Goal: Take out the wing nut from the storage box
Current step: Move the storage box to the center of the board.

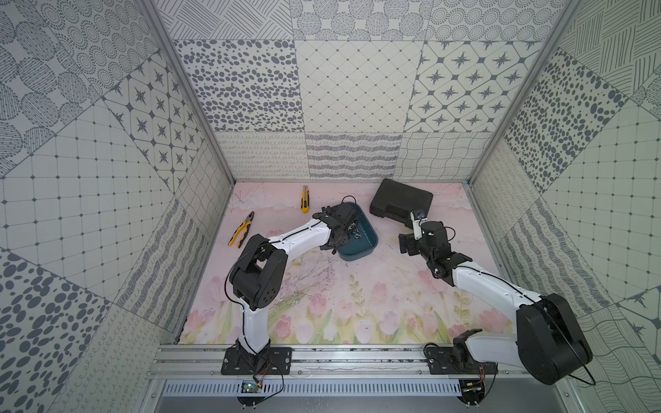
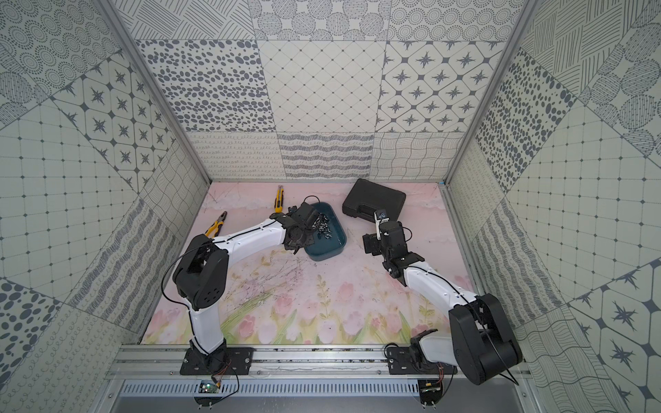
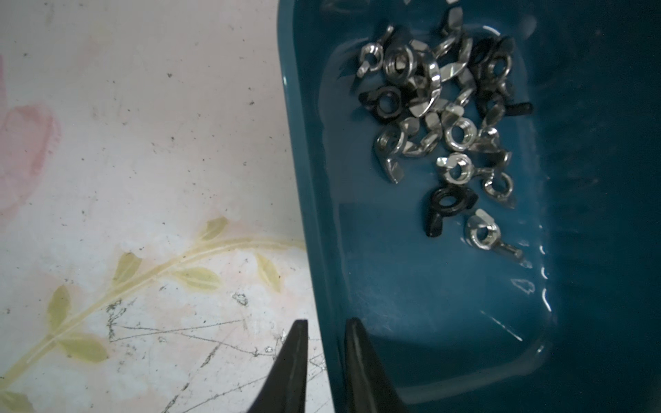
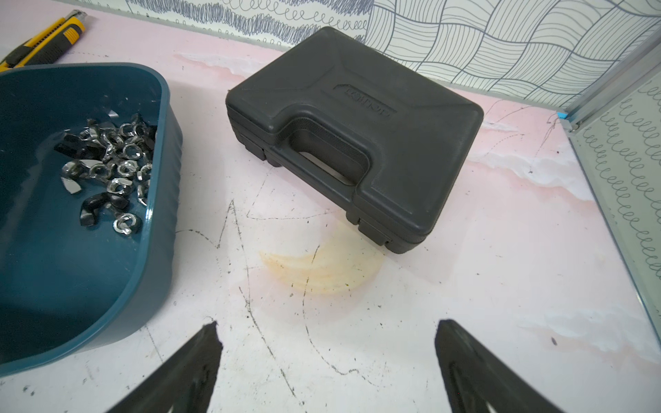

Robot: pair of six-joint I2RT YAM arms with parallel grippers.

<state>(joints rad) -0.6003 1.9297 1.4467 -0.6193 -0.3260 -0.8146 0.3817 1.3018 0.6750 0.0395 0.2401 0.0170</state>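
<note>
The storage box (image 1: 368,246) is a dark teal tub in the middle of the floral table, seen in both top views. Several wing nuts (image 3: 447,118), silver and black, lie heaped in its far half, also seen in the right wrist view (image 4: 114,168). My left gripper (image 3: 326,321) straddles the box's near left wall (image 3: 314,178). One finger is outside over the table and the other inside, and the jaws are drawn close onto the wall with no nut between them. My right gripper (image 4: 327,323) hangs open and empty over bare table to the right of the box (image 4: 168,178).
A black hard-shell case (image 1: 400,202) lies at the back right, close beyond my right gripper. A yellow utility knife (image 1: 304,200) and yellow-handled pliers (image 1: 242,229) lie at the back left. Patterned walls enclose the table on three sides.
</note>
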